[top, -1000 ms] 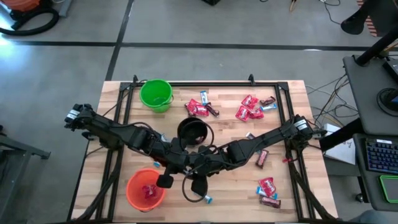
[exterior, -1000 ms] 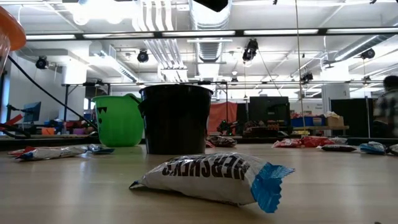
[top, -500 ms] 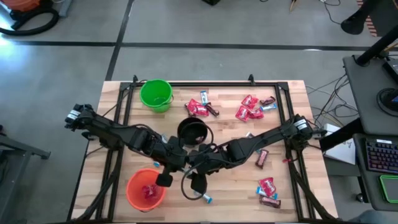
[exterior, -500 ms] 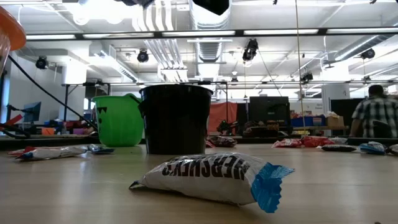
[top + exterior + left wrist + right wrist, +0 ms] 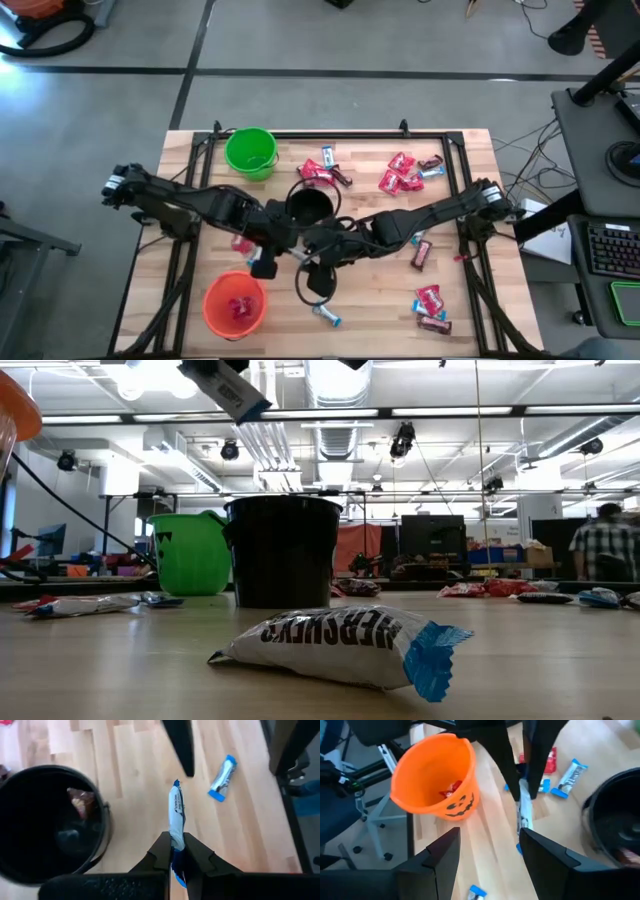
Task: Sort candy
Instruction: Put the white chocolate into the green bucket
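The left gripper had its fingers pinched on a blue-and-white candy bar, held clear above the counter with its long axis running straight out from the fingertips. In the high view the black cup sat just at one o'clock from that gripper and the orange cup at seven o'clock, so the black cup was the nearer drop. The right gripper hung close by, fingers spread and empty
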